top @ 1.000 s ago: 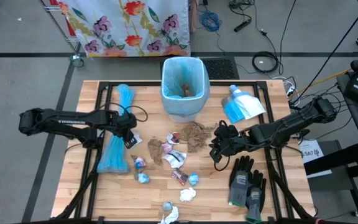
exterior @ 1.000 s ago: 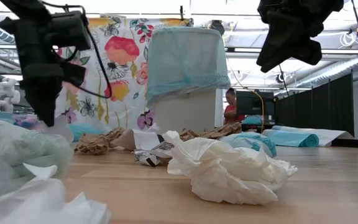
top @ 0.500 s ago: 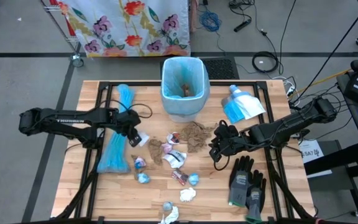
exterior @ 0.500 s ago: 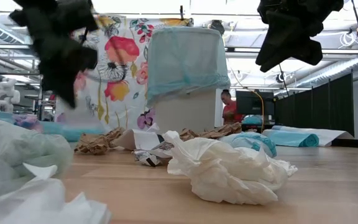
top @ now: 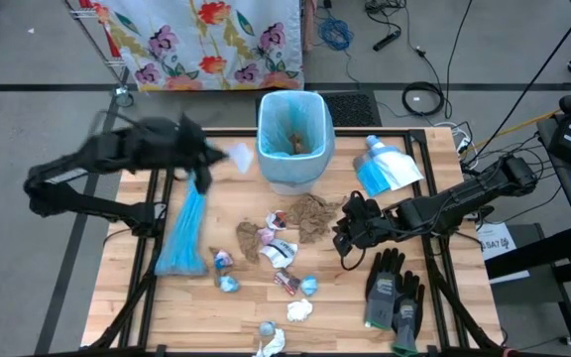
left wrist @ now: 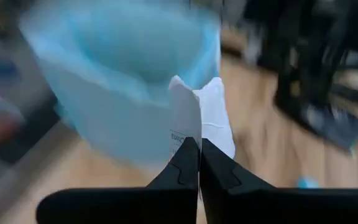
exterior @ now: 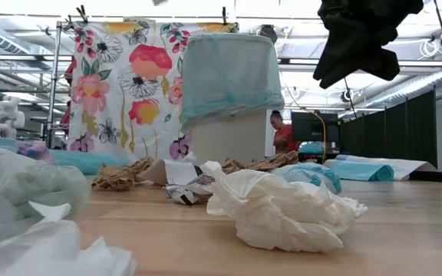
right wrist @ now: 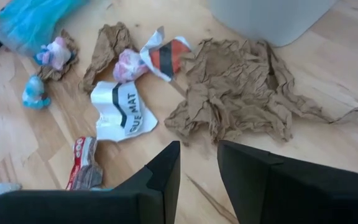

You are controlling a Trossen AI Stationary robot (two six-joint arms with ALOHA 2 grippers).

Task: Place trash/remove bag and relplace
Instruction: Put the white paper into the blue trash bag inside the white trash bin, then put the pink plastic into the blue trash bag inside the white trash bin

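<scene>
a: what's at the left of the worktop?

b: the left gripper is raised above it, near the bin. its fingers are pressed together on a thin white scrap with a bit of print on it, seen in the left wrist view right in front of the blue liner.

a: and the rest of the trash?

b: spread over the middle of the worktop, in front of the bin. a long blue plastic bundle lies at the left. then small blue and pink wads, a torn white wrapper with black letters, a red-and-white wrapper, and a big flat sheet of crumpled brown paper. a white tissue wad sits nearer the front edge.

a: the right side?

b: the right gripper hangs over the brown paper with its fingers spread a little, nothing between them. grey-black gloves lie near it, and a blue-and-white packet sits beside the bin.
</scene>
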